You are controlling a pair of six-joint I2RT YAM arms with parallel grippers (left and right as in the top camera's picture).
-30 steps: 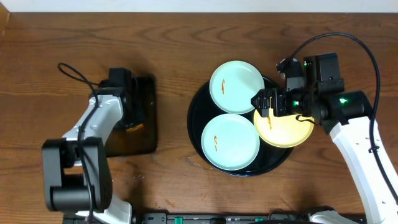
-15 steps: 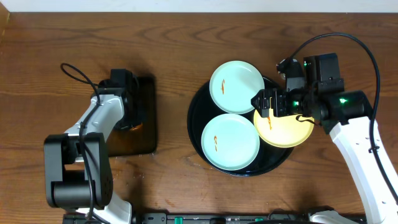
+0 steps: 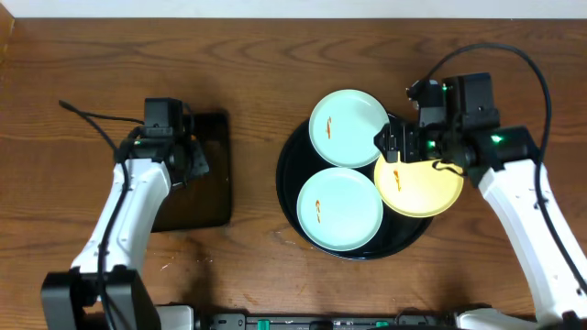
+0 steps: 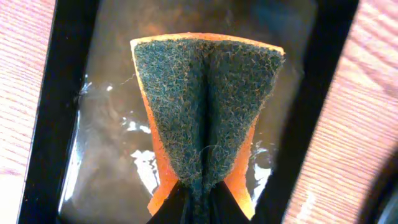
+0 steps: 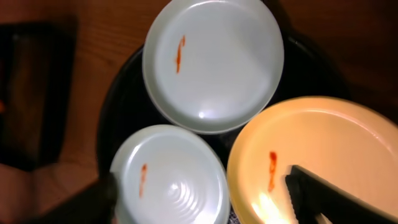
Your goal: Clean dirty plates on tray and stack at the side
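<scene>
sponge, folded scouring side out, is pinched tight in our left gripper, and our arm has risen since a second ago, apparently lifting it off the wet rectangular tray. we judge wiping comes next. mint plates and yellow plate sit smeared on the round tray; we cannot tell whether our right gripper is clamped.

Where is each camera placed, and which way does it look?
Overhead: above table, looking straight down; both arms, round tray, plates.
Left wrist: on left arm, looking down into rectangular tray; left claw pinches sponge.
Right wrist: on right arm, looking down at plates; one finger of right claw shows.
Shared: yellow plate, overhead and right wrist.
</scene>
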